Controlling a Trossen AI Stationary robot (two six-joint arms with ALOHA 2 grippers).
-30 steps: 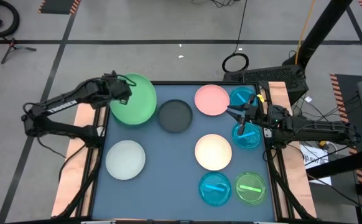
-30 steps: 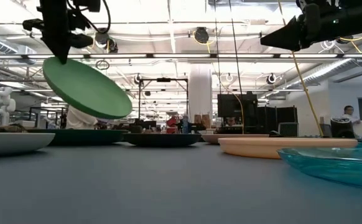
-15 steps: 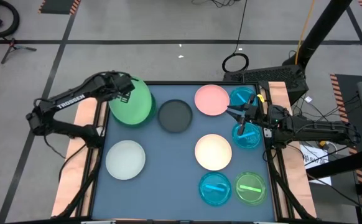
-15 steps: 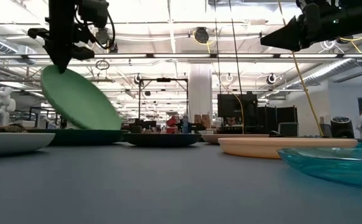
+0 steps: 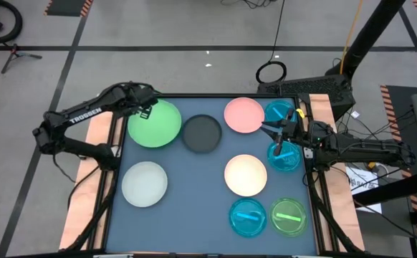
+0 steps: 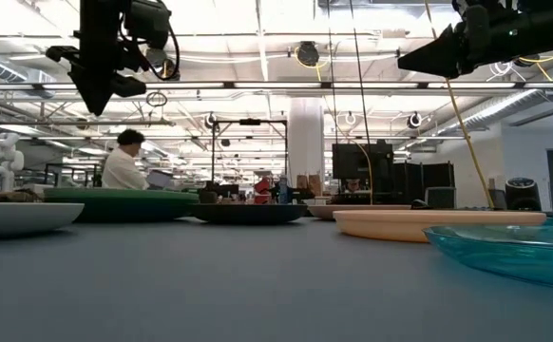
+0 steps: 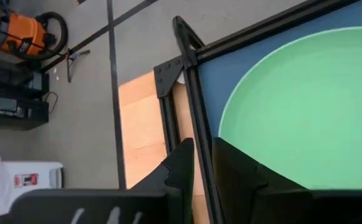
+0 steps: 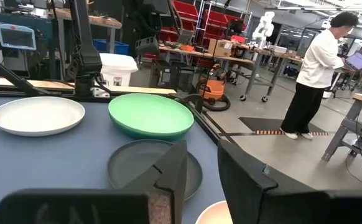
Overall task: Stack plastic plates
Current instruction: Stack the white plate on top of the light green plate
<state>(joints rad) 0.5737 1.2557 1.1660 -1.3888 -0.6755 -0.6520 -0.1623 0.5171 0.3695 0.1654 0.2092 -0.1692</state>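
The light green plate [image 5: 158, 125] [image 7: 305, 106] [image 8: 150, 112] lies flat at the far left of the table, resting on a dark green plate [image 6: 134, 211] that shows in the low and right wrist views. My left gripper [image 5: 148, 111] [image 6: 99, 106] [image 7: 203, 168] hangs above the light green plate's far-left rim, pointing down, open by a narrow gap and clear of the plate. My right gripper [image 5: 271, 131] [image 8: 199, 168] waits open in the air at the table's right, between the pink plate [image 5: 243, 115] and two translucent blue plates [image 5: 284, 155].
A dark grey plate [image 5: 202, 133] lies just right of the green one. A cream plate [image 5: 246, 175] and a white plate [image 5: 144, 183] sit nearer. A blue plate [image 5: 248, 217] and a lime plate [image 5: 289, 217] lie at the near right. A black frame [image 7: 187, 68] rims the table.
The light green plate hung tilted from my left gripper, its far rim up. Its low edge came down onto the dark green plate, then the whole plate dropped flat there. It has left the fingers, which stay above its far-left rim.
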